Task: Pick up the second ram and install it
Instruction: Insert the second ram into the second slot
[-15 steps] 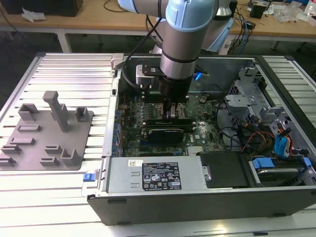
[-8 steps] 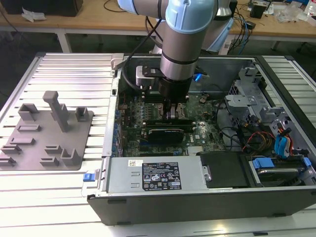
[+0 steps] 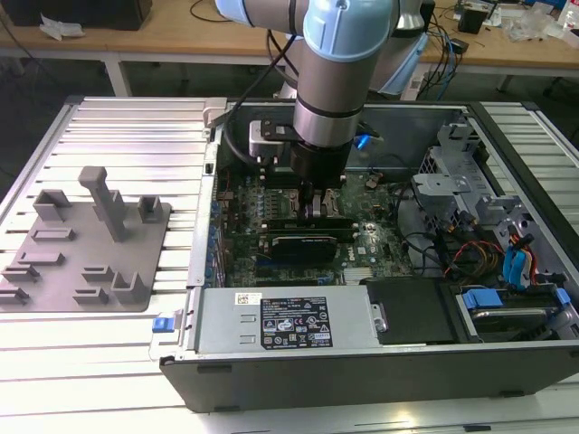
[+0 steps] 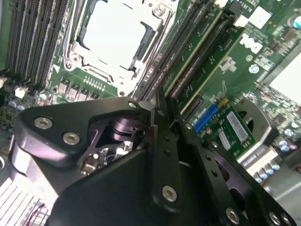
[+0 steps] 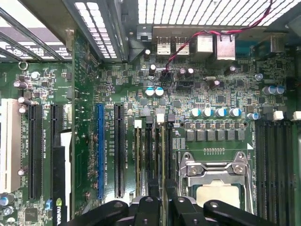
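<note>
While the worktop [image 3: 109, 127] carries an open computer case [image 3: 362, 362] and a grey tray [image 3: 86, 249], the arm reaches down over the motherboard [image 5: 207, 89]. The gripper [image 4: 162, 106] sits low over the memory slots beside the processor socket [image 5: 216, 181], its jaws drawn almost together on the upper edge of the second ram [image 4: 195, 63]. That stick is thin, long and green, standing edge-up in its slot. It is likely light, stiff and fragile; the bare long edge looks the safest hold.
</note>
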`<state>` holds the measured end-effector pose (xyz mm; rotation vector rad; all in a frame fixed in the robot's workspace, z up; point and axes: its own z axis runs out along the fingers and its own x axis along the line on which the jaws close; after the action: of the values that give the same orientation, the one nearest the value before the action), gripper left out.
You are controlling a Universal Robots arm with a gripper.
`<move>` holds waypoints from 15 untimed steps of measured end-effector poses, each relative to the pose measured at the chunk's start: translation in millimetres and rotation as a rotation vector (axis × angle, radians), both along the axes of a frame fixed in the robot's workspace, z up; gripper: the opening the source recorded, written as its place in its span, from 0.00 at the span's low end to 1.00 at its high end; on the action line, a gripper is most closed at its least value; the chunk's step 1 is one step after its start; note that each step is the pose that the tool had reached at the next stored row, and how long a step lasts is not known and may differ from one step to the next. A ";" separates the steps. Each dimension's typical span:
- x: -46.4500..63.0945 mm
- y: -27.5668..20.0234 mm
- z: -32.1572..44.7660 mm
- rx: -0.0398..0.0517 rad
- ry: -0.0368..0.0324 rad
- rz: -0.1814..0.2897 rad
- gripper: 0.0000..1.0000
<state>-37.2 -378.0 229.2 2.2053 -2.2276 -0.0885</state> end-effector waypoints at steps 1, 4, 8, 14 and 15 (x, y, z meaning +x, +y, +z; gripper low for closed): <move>0.0 0.0 8.2 -0.0001 0.0001 0.000 0.16; 0.0 0.0 14.4 0.0001 0.0000 0.000 0.16; 4.3 0.0 15.3 -0.0002 0.0001 0.000 0.16; 18.6 0.0 15.2 -0.0001 -0.0001 0.000 0.16; 18.5 0.0 15.2 0.0000 -0.0002 0.000 0.16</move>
<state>-18.6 -378.0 244.4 2.2053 -2.2277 -0.0883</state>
